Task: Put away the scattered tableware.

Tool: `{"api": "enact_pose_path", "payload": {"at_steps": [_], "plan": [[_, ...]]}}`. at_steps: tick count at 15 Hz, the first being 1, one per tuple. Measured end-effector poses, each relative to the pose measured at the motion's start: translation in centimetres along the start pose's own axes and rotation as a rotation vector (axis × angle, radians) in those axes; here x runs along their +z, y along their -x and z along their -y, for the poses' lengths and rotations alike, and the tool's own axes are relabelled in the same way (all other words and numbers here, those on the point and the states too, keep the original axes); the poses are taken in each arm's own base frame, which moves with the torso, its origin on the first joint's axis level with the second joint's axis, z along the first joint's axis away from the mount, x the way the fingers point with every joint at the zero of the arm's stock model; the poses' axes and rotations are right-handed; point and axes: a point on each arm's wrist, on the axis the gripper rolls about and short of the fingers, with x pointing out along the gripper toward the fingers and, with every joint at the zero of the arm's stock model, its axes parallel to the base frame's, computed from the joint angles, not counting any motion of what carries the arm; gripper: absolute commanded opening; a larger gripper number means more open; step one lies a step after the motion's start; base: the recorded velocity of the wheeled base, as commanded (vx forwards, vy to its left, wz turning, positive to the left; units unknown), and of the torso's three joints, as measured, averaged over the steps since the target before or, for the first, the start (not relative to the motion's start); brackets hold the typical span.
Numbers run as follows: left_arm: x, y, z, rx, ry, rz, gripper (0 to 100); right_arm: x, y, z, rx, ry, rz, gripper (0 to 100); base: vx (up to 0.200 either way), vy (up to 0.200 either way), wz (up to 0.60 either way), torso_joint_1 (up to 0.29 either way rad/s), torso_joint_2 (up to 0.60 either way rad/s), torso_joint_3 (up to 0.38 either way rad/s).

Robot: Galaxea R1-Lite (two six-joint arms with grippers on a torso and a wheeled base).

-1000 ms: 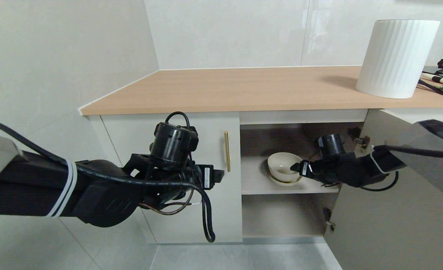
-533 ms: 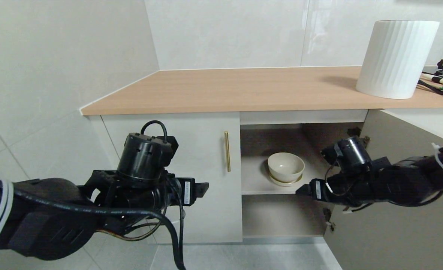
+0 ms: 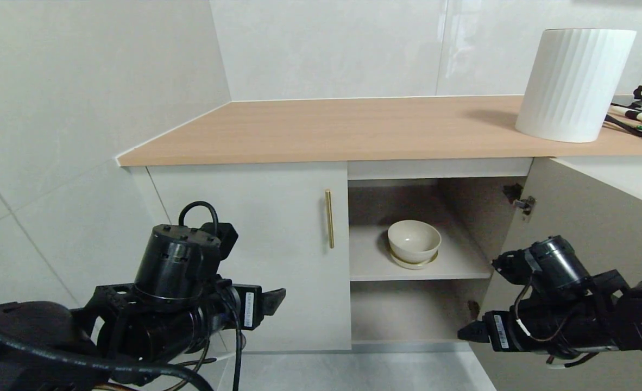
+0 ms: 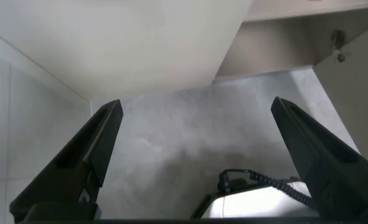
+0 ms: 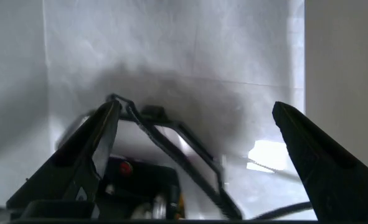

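Right gripper (image 3: 465, 332) pulled back out of cabinet (image 3: 277, 206); left gripper (image 4: 196, 102) dropped lower. Both fingers (image 5: 84, 155) wide, holding nothing. Bowl (image 3: 414, 240) stacked on plate (image 3: 410, 265) on shelf (image 3: 462, 267), put away.

A wooden countertop (image 3: 326, 127) runs across the cabinet. On it, toward two o'clock, a white ribbed tub (image 3: 573, 84) stands upright. Just beside the tub, at three o'clock, a few utensils (image 3: 639, 117) lie flat by the edge. Below, in the open compartment, a pale shelf (image 3: 462, 263) carries a saucer (image 3: 410, 264) near its centre, slightly toward nine o'clock, with a cream bowl (image 3: 414, 241) sitting upright in it. A grey tiled floor (image 3: 353, 372) lies under the cabinet.
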Motion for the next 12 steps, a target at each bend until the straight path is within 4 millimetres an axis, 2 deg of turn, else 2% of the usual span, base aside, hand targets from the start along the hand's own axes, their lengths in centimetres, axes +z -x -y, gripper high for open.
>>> {"api": "enact_pose_path", "payload": {"at_steps": [5, 12], "plan": [[-0.26, -1.05, -0.19, 0.015, 0.005, -0.011, 100, -0.29, 0.62, -0.22, 0.013, 0.02, 0.008, 100, -0.2, 0.0, 0.0, -0.002, 0.0, 0.005], [-0.34, -1.2, -0.2, 0.019, 0.003, -0.015, 100, -0.51, 0.59, -0.38, 0.016, 0.03, -0.001, 100, -0.2, 0.0, 0.0, -0.001, 0.0, 0.003]]}}
